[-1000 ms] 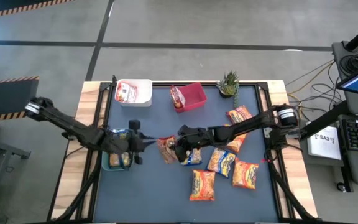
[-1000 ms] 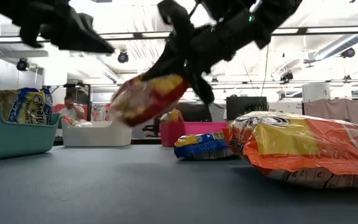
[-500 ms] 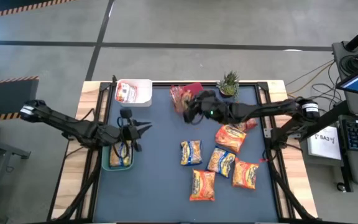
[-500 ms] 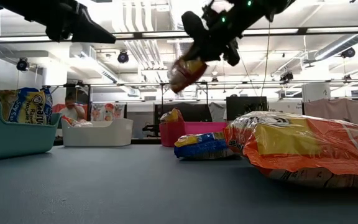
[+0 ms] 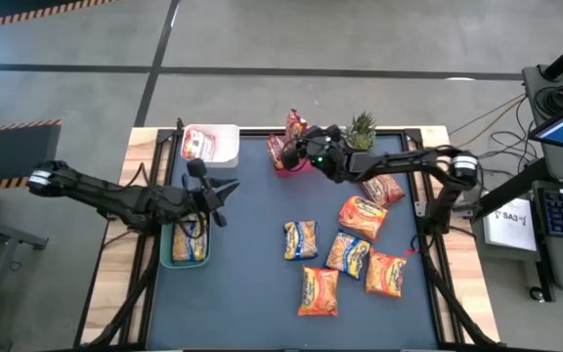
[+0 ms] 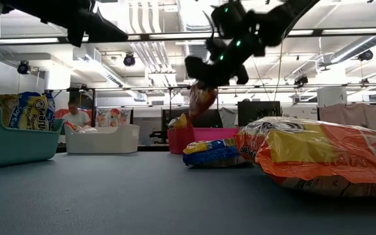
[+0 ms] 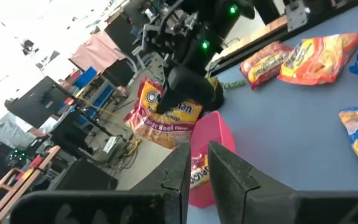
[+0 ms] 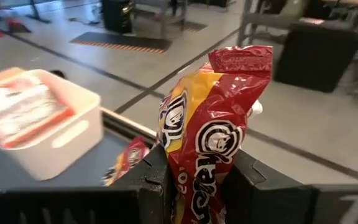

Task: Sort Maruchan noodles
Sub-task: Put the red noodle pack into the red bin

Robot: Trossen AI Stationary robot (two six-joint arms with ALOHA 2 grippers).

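Observation:
My right gripper (image 5: 308,149) is shut on a red-and-yellow noodle packet (image 5: 296,125), high over the red bin (image 5: 306,156) at the table's far edge; in the low view the packet (image 6: 201,102) hangs above that bin (image 6: 217,139). One red packet lies in the bin. My left gripper (image 5: 227,190) hovers shut and empty above the teal bin (image 5: 172,256), which holds yellow-blue packets. A yellow-blue packet (image 5: 300,239) and several orange ones, such as one (image 5: 363,215), lie flat on the mat. My right gripper pinches the red-and-yellow packet between its two fingers (image 8: 156,180), across its width near one end (image 8: 197,177). The other, sealed end (image 8: 241,59) sticks out past the fingertips. The packet is lifted clear and hangs below the gripper (image 6: 207,65) over the red bin.
A white bin (image 5: 225,132) with a red-white packet stands at the far left. A small potted plant (image 5: 360,130) stands just right of my right gripper. Orange packets crowd the mat's right half; bare mat lies between the teal bin and the packets.
My right gripper has carried the red-and-yellow packet from the middle of the table up and toward the far edge, to above the red bin; the packet has swung from lying slantwise to hanging. My left gripper has risen from the teal bin and drifted toward the far edge.

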